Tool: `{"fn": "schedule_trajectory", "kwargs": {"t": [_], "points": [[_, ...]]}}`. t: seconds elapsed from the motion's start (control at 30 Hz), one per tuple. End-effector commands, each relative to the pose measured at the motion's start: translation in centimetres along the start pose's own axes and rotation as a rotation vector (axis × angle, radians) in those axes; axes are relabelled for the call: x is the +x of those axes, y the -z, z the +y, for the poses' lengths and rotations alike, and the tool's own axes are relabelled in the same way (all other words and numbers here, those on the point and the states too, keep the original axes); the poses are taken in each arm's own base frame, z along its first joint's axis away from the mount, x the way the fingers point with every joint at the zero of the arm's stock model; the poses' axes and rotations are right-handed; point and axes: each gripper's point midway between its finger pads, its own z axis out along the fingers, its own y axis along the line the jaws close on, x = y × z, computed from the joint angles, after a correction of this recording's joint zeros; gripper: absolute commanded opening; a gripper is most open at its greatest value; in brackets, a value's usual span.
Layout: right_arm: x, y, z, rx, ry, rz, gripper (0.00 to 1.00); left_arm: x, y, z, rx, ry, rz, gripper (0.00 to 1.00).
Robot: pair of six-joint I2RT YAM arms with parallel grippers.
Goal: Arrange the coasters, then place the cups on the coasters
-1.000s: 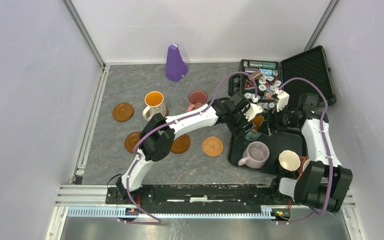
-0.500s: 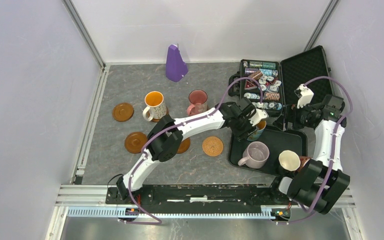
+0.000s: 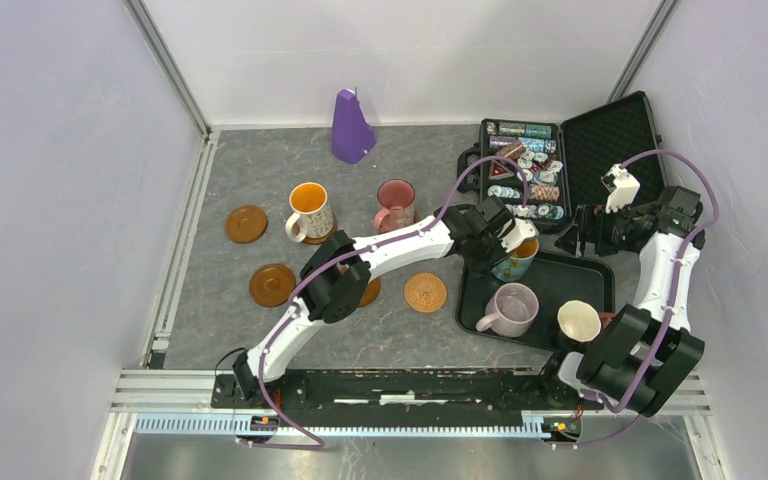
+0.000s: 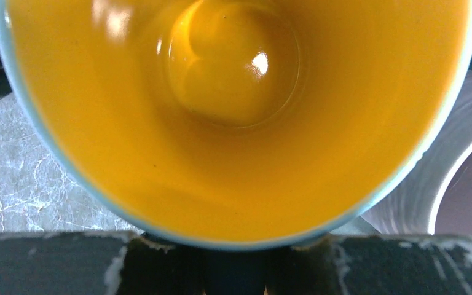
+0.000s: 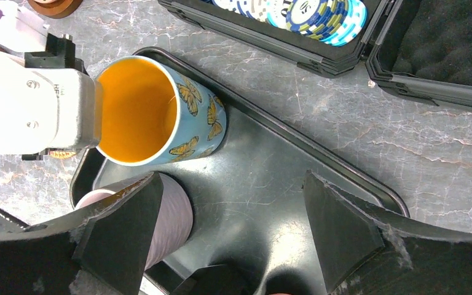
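Observation:
The blue cup [image 3: 518, 262] with a yellow inside [image 4: 233, 123] stands tilted at the far left corner of the black tray [image 3: 560, 282]. My left gripper [image 3: 503, 248] is shut on its near rim by the handle, and the fingers [image 4: 49, 264] show below the rim. My right gripper [image 3: 578, 238] hangs open over the tray's right side [image 5: 264, 184], its fingers [image 5: 123, 227] wide apart and empty. A lilac cup [image 3: 509, 308] and a white cup [image 3: 579, 321] sit on the tray. The orange-lined cup [image 3: 309, 208] stands on a coaster, with a pink cup [image 3: 395, 204] beside it. Brown coasters [image 3: 246, 223] [image 3: 272, 284] and a patterned one [image 3: 425, 292] lie on the table.
An open black case [image 3: 615, 140] holding poker chips [image 3: 525, 178] lies behind the tray. A purple cone [image 3: 351, 127] stands at the back. Another brown coaster [image 3: 370, 291] is partly under my left arm. Walls close in on both sides.
My left gripper has closed on the blue cup. My right arm has swung right, away from that cup, and opened a little wider.

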Motion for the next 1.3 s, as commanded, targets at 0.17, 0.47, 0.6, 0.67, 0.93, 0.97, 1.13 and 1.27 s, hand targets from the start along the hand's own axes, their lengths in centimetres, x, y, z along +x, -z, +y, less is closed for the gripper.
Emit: {"fn": "schedule_trajectory", "kwargs": {"t": [0.17,0.47,0.6,0.67,0.93,0.97,1.13,1.27], "points": [[-2.1,0.6,-0.9,0.017,0.032,-0.053,0.91,-7.2,5.6,-0.2,-0.018,-0.028,-0.211,0.02],[-3.3,0.5,-1.5,0.031,0.02,-0.092,0.92,-13.5,13.8,0.3,-0.049,-0.06,-0.499,0.02],[-3.4,0.4,-1.2,0.006,0.009,-0.099,0.98,-15.7,18.9,2.0,-0.075,-0.036,-0.603,0.02],[-3.5,0.3,-1.1,-0.002,0.007,-0.105,0.98,-16.1,21.6,3.2,-0.092,-0.033,-0.639,0.02],[-5.0,-0.6,-1.4,-0.004,0.001,-0.123,0.98,-11.1,31.7,14.1,-0.252,0.129,-0.652,0.02],[-5.2,-0.8,-1.3,-0.005,0.005,-0.125,0.98,-9.8,33.0,15.8,-0.284,0.163,-0.642,0.02],[-6.6,-1.9,-0.5,-0.017,0.041,-0.123,0.98,-1.2,38.3,22.6,-0.398,0.341,-0.616,0.02],[-7.6,-3.1,0.5,-0.036,0.07,-0.115,0.98,7.5,41.9,26.4,-0.549,0.447,-0.578,0.02]]}}
